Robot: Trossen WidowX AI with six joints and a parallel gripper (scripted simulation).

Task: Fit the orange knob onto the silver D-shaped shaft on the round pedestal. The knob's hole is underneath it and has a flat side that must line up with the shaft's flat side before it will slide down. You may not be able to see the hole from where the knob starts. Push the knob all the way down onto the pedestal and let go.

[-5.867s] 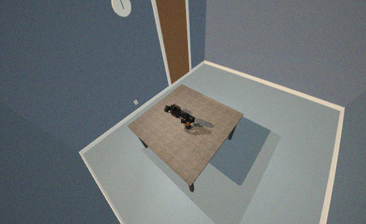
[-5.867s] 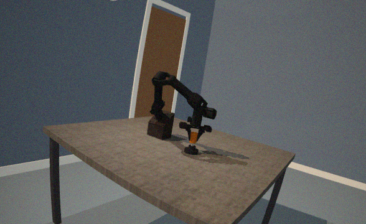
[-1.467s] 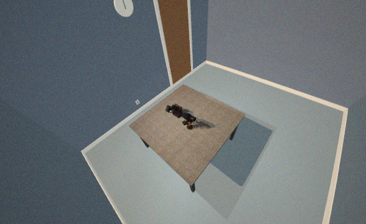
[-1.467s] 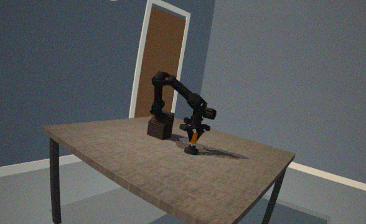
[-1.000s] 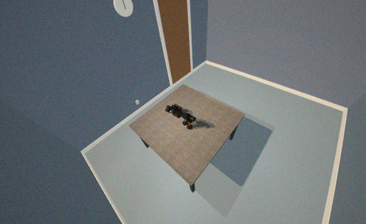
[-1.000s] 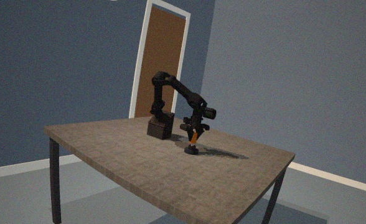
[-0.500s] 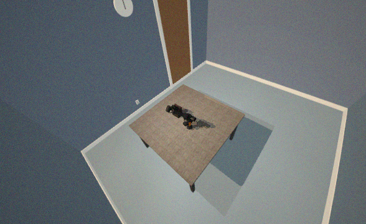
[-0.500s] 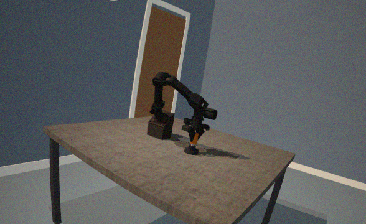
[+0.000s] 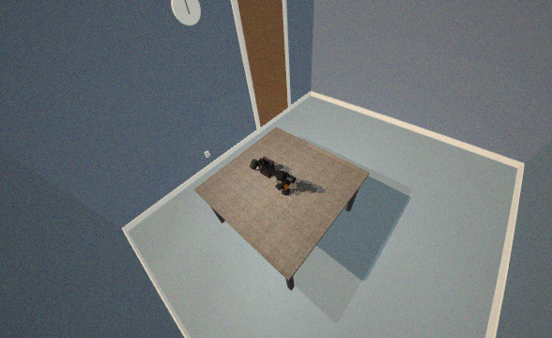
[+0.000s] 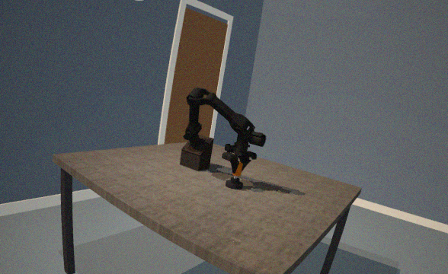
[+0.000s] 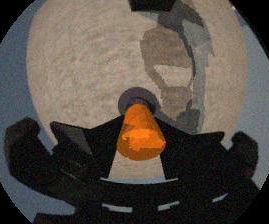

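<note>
My gripper [image 11: 138,119] [image 10: 239,167] [image 9: 285,188] is shut on the orange knob [image 11: 141,135] [image 10: 238,169] [image 9: 286,187]. It holds the knob upright just above the round dark pedestal [image 10: 234,184] [image 11: 132,98] on the table. In the wrist view the knob covers only the near middle part of the pedestal, and the pedestal's far half and both sides show around the knob's tip. The silver shaft is hidden under the knob. I cannot tell whether the knob touches the shaft.
The arm's dark base box [image 10: 196,155] stands on the wooden table [image 10: 140,190] [image 9: 257,216] just behind and left of the pedestal. The arm's shadow falls to the right of the pedestal. A door [image 10: 193,80] is in the wall behind.
</note>
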